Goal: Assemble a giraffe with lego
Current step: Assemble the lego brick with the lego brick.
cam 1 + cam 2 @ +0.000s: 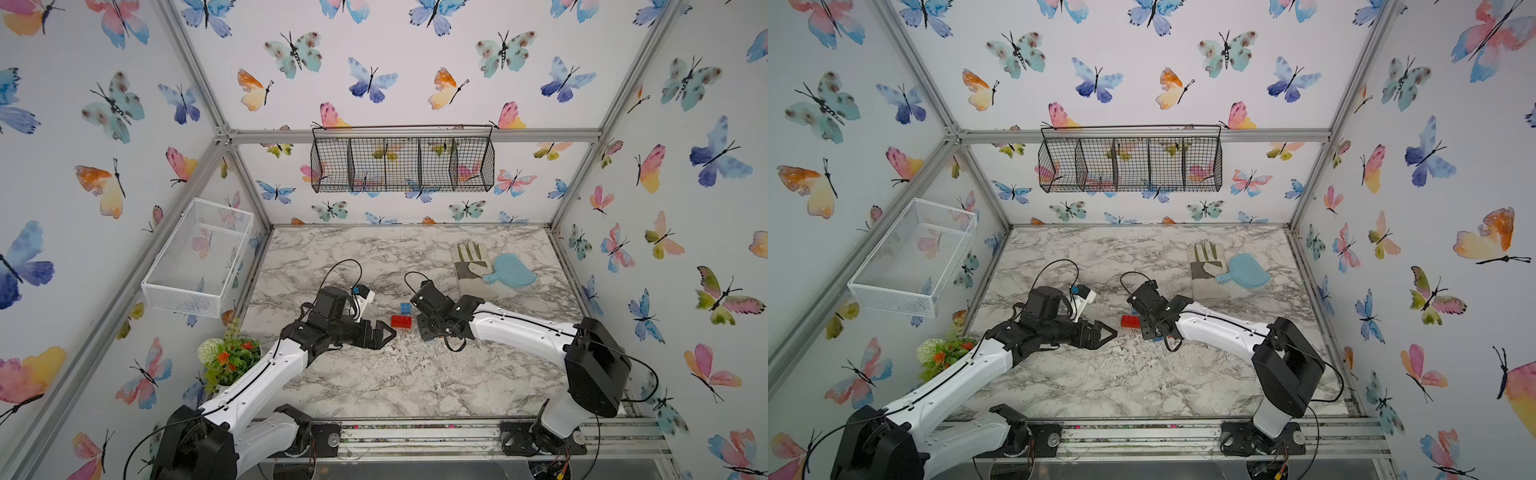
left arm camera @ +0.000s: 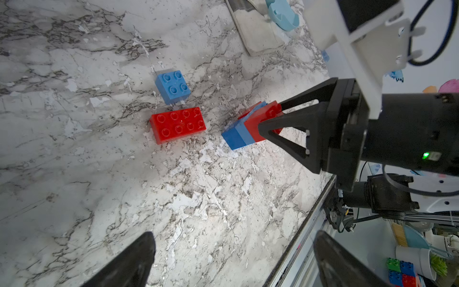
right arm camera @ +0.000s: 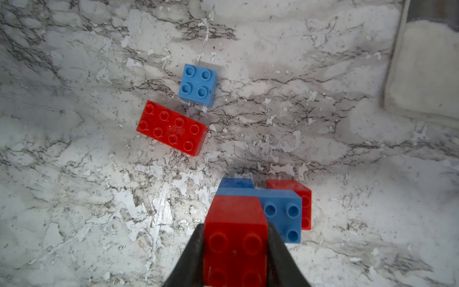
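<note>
Hard glossy plastic bricks with round studs sit on a marble-print bench [image 1: 374, 374], its surface chipped. Right hand [image 3: 234, 227] is clamped on the half-built giraffe [image 2: 242, 134] by its red top brick [image 3: 234, 251]. The giraffe has a long blue body with square blue and red legs. It sits mid-bench, tilted, a blue corner lowest, long axis running sideways from the hand. Long red brick [image 3: 172, 128] lies flat, studs up. Small blue brick [image 3: 198, 84] is just beside it, not touching. Left hand [image 2: 233, 233] has its fingers apart, holding nothing.
</note>
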